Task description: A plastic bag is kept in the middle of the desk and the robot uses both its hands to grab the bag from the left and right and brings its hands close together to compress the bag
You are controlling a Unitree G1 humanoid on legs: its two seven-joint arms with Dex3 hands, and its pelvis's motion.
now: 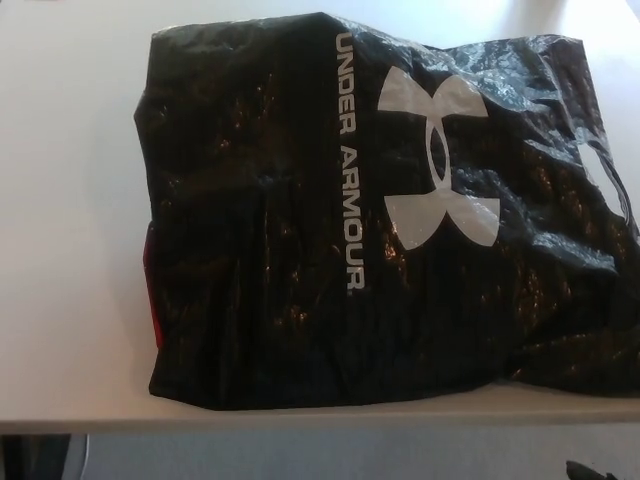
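A large black plastic bag [300, 230] lies spread across the white desk [70, 250], filling most of the head view. It carries white "UNDER ARMOUR" lettering and a white logo [438, 160]. Its surface is crinkled and glossy. A thin strip of red shows at the bag's left edge [150, 300]. The bag's right side runs out of the picture. Neither of my hands shows in this view.
The desk's front edge [300, 418] runs across the bottom of the picture, with grey floor [330, 455] below it. A small dark object [600, 470] sits at the bottom right corner. Bare white desk lies to the left of the bag.
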